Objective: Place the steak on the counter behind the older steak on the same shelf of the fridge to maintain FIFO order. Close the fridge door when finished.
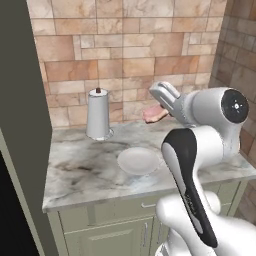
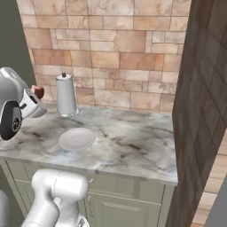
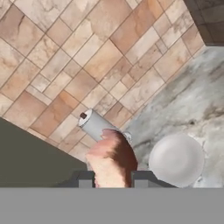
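Observation:
My gripper point(image 1: 158, 111) is shut on the steak point(image 1: 154, 114), a pale pink slab, and holds it in the air out in front of the counter point(image 1: 90, 175). In the right base view the steak point(image 2: 39, 91) pokes out past the hand point(image 2: 34, 96) at the far left. In the hand view the steak point(image 3: 112, 161) stands between the two dark fingertips point(image 3: 85, 179). The older steak, the shelf and the fridge door are out of view.
A white plate point(image 1: 138, 161) point(image 2: 77, 138) point(image 3: 176, 159) lies mid-counter. A grey canister with a dark knob point(image 1: 98, 115) point(image 2: 65, 95) stands at the back wall. A tall dark panel point(image 1: 20, 125) bounds the counter's left end, and a brick wall point(image 2: 204, 88) its right.

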